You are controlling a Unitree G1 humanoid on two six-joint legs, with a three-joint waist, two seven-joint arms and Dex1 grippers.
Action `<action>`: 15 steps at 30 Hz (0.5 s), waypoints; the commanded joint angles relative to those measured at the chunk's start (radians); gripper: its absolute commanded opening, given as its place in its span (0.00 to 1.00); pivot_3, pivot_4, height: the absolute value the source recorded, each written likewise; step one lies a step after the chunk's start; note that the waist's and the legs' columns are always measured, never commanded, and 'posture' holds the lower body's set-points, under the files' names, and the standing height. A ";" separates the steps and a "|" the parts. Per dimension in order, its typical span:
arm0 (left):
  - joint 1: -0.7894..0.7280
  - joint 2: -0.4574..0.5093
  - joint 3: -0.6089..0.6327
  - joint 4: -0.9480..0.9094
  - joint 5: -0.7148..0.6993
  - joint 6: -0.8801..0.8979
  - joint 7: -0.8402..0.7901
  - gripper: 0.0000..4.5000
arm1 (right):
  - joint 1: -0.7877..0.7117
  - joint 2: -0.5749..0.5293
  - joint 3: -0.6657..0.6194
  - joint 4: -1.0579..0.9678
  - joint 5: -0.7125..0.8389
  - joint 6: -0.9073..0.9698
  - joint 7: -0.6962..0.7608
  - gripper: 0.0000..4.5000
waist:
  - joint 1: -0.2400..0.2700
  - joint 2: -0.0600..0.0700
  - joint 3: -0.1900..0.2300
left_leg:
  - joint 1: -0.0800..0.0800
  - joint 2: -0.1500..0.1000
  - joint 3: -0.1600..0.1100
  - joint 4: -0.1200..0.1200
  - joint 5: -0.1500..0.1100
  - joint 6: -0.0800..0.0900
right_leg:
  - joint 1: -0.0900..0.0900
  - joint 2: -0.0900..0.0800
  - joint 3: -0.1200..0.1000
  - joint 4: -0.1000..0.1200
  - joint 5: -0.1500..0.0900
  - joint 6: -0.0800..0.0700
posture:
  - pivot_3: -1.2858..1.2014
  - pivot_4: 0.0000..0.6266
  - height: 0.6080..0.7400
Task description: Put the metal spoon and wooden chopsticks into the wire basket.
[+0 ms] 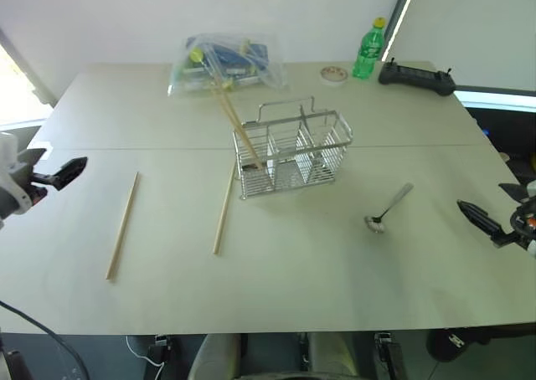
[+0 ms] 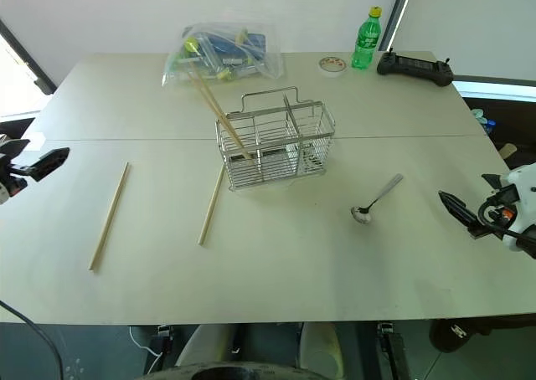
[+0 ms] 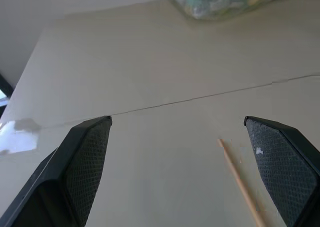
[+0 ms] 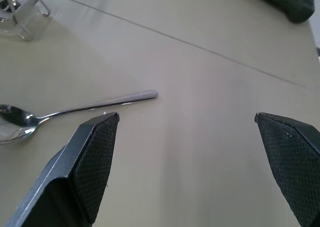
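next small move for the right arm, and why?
Probably ease the right pincer forward and inward toward the metal spoon. The spoon lies on the table outside the wire basket, its handle end nearest that pincer, whose jaws are open and empty. The left pincer is nearer the loose wooden chopsticks.

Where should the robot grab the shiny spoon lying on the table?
Probably the slim handle of the spoon, coming from above with the open right gripper, the nearer one. The spoon lies flat, and the straight handle fits between the fingers better than the round bowl.
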 commanded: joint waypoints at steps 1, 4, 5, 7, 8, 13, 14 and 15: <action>-0.030 0.020 -0.056 -0.180 -0.132 0.102 -0.117 1.00 | -0.042 -0.091 0.052 0.016 -0.045 -0.079 0.075 1.00 | -0.001 0.000 0.000 | 0.000 0.000 0.001 0.001 0.000 0.000 | 0.000 0.000 0.000 0.000 0.000 0.000 | 0.52 0.24 0.62; -0.073 0.038 -0.141 -0.296 -0.205 0.167 -0.196 1.00 | -0.111 -0.179 0.145 0.087 -0.096 -0.168 0.160 1.00 | -0.002 0.000 0.000 | 0.000 0.000 0.002 0.005 0.000 0.000 | 0.002 0.000 0.000 0.001 -0.001 -0.002 | 0.52 0.24 0.62; -0.093 0.042 -0.171 -0.330 -0.227 0.189 -0.217 1.00 | -0.142 -0.207 0.179 0.117 -0.113 -0.203 0.189 1.00 | -0.002 0.001 0.001 | 0.000 0.000 0.002 0.006 0.000 0.000 | 0.002 0.000 0.000 0.002 -0.001 -0.002 | 0.52 0.24 0.62; -0.139 0.048 -0.262 -0.425 -0.271 0.221 -0.282 1.00 | -0.255 -0.263 0.287 0.193 -0.143 -0.284 0.275 1.00 | -0.006 0.002 0.002 | 0.000 0.000 0.003 0.009 0.000 0.000 | 0.003 0.000 0.000 0.003 -0.001 -0.002 | 0.52 0.24 0.62; -0.158 0.050 -0.300 -0.462 -0.281 0.228 -0.310 1.00 | -0.311 -0.279 0.341 0.225 -0.158 -0.321 0.316 1.00 | -0.008 0.004 0.002 | 0.000 0.000 0.003 0.011 0.000 0.000 | 0.004 0.000 0.000 0.003 -0.001 -0.002 | 0.52 0.24 0.62; -0.244 0.040 -0.394 -0.539 -0.327 0.252 -0.368 1.00 | -0.514 -0.297 0.544 0.362 -0.228 -0.473 0.500 1.00 | -0.026 0.004 0.003 | 0.001 0.000 0.002 0.011 0.000 0.000 | 0.005 0.001 0.000 0.004 -0.001 -0.002 | 0.52 0.24 0.62; -0.261 0.035 -0.406 -0.547 -0.336 0.257 -0.371 1.00 | -0.556 -0.290 0.577 0.392 -0.241 -0.495 0.527 1.00 | -0.027 0.004 0.003 | 0.001 -0.001 0.002 0.010 0.000 0.000 | 0.004 0.002 0.000 0.004 -0.001 -0.002 | 0.52 0.24 0.62; -0.278 0.028 -0.419 -0.553 -0.344 0.262 -0.375 1.00 | -0.604 -0.277 0.612 0.429 -0.259 -0.514 0.549 1.00 | -0.028 0.004 0.003 | 0.000 -0.001 0.002 0.010 0.000 0.000 | 0.003 0.001 0.000 0.005 -0.001 -0.002 | 0.52 0.24 0.62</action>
